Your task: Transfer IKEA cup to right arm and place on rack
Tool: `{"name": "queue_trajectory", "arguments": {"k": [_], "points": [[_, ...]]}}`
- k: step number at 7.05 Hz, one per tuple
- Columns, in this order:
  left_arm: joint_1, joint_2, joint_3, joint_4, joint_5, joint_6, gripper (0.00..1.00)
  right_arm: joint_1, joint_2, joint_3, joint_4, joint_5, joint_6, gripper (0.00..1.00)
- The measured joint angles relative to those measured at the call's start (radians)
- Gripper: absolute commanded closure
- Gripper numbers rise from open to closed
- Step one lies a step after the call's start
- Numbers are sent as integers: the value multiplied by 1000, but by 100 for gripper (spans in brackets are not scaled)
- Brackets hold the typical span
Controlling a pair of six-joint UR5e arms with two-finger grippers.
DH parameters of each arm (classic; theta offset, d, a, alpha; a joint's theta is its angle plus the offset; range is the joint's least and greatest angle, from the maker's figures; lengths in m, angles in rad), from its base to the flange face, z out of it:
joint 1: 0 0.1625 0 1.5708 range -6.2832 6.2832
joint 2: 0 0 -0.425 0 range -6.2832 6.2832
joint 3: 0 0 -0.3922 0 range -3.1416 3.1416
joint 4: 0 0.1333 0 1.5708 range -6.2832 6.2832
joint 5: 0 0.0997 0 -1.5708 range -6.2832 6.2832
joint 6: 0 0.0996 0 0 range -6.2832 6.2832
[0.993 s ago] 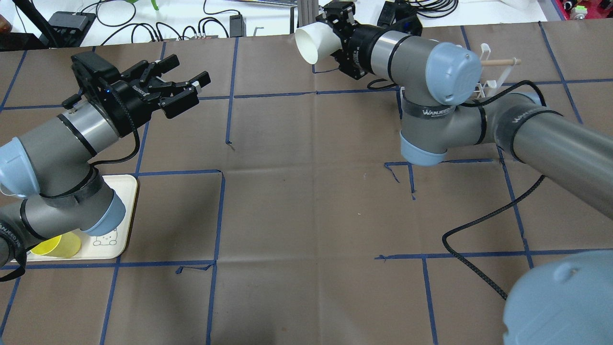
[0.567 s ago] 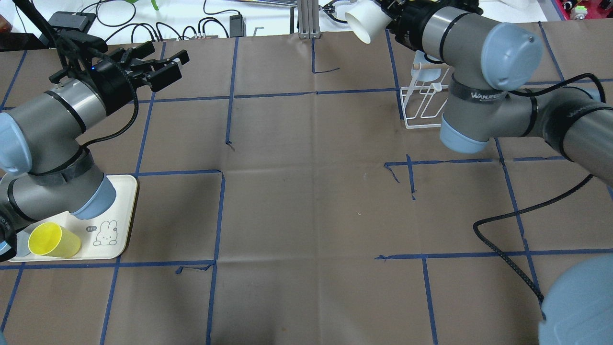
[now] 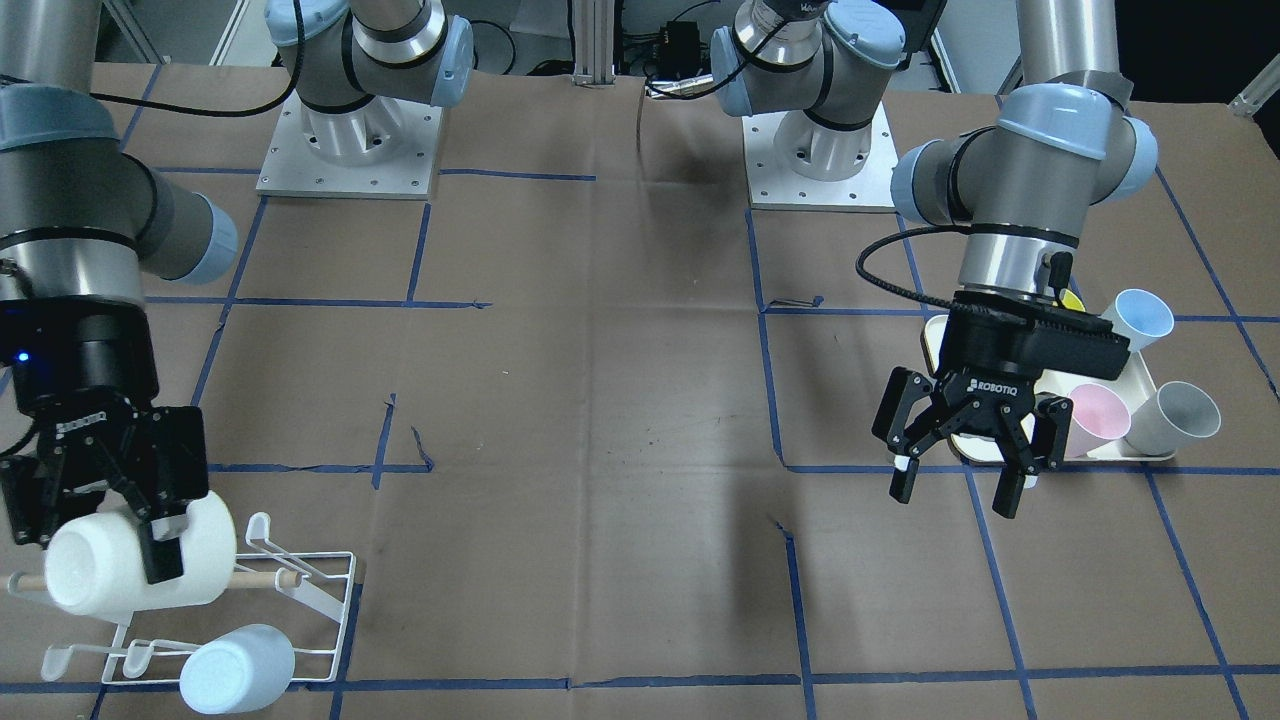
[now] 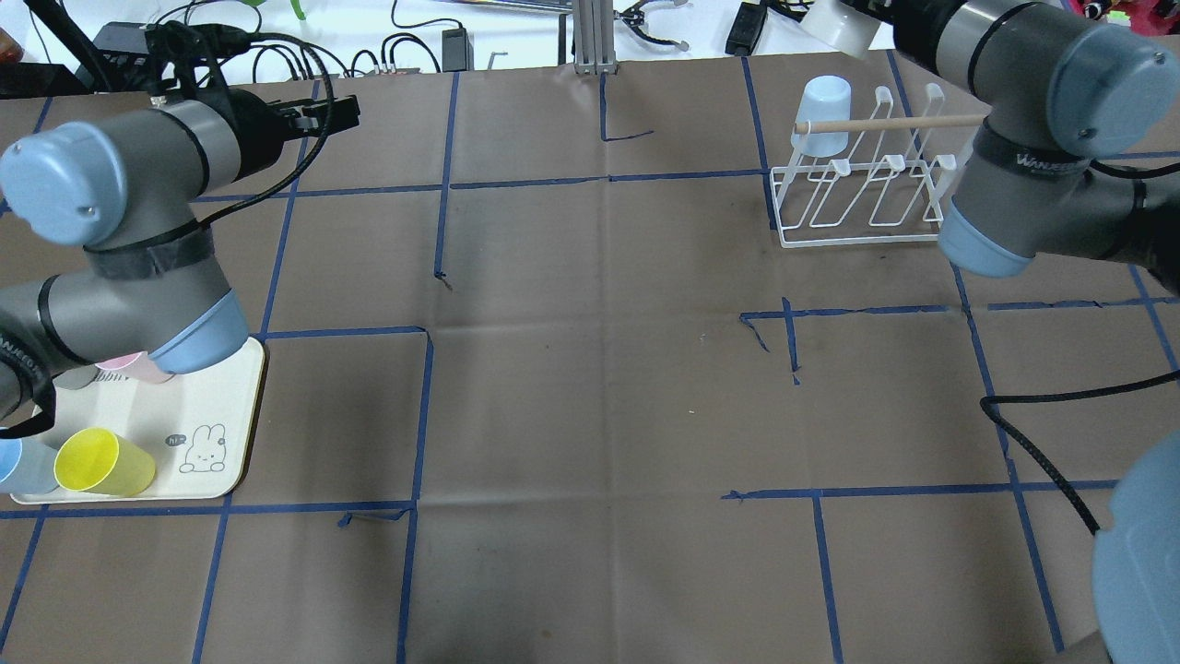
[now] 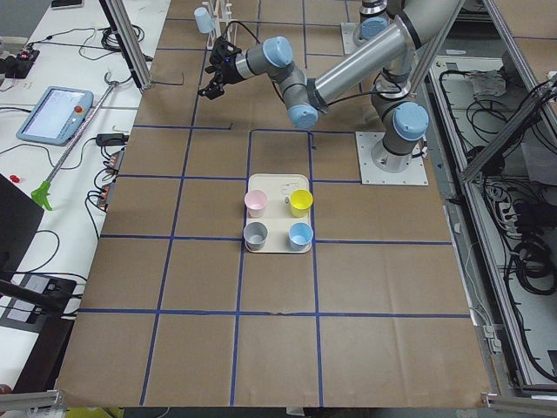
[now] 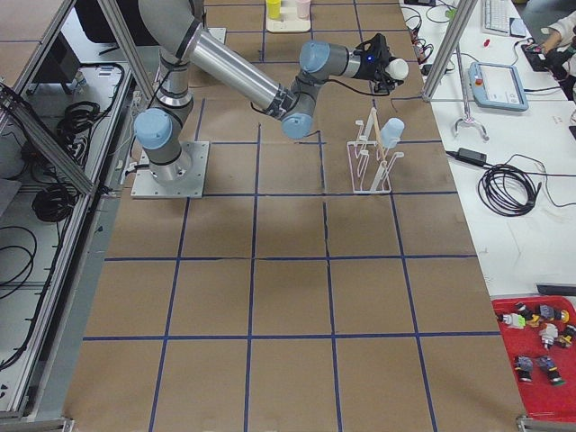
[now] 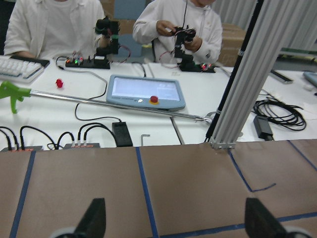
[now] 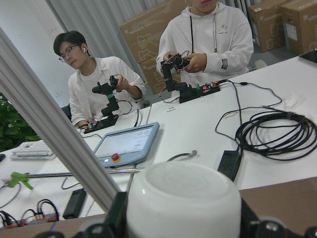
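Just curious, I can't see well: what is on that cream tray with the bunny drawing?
The tray holds four: pink cup, yellow cup, grey cup, blue cup. From overhead, the left arm hides the grey one and most of the pink one.

We see the white cup [image 3: 97,580] lying sideways, gripped by the right arm [image 3: 70,235], held above the white wire rack [image 4: 890,164] with its wooden dowel.

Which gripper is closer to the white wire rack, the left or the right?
Right. The right gripper holds a white cup at the rack; the left gripper hangs open by the tray, across the table.
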Motion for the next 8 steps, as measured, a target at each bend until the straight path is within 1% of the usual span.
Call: {"name": "queue_trajectory", "arguments": {"k": [1,2,3,4,5,6,7,8], "points": [[-50,9,79,-222,115,-12,0,-41,5,-2,-1,-32,-122,73],[-76,30,152,-466,175,-19,0,-76,18,-4,-2,-71,-200,73],[-86,60,221,-706,199,-34,0,-108,43,-9,-4,-97,-247,73],[-89,90,285,-911,208,-55,0,-134,72,-21,-8,-110,-285,73],[-90,131,336,-1075,210,-68,0,-148,108,-51,-11,-116,-321,73],[-91,176,360,-1180,210,-75,0,-153,146,-89,-18,-119,-341,73],[-92,212,357,-1229,210,-80,0,-154,184,-122,-45,-122,-349,73],[-92,231,348,-1248,210,-84,0,-151,212,-138,-86,-131,-353,73]]}}
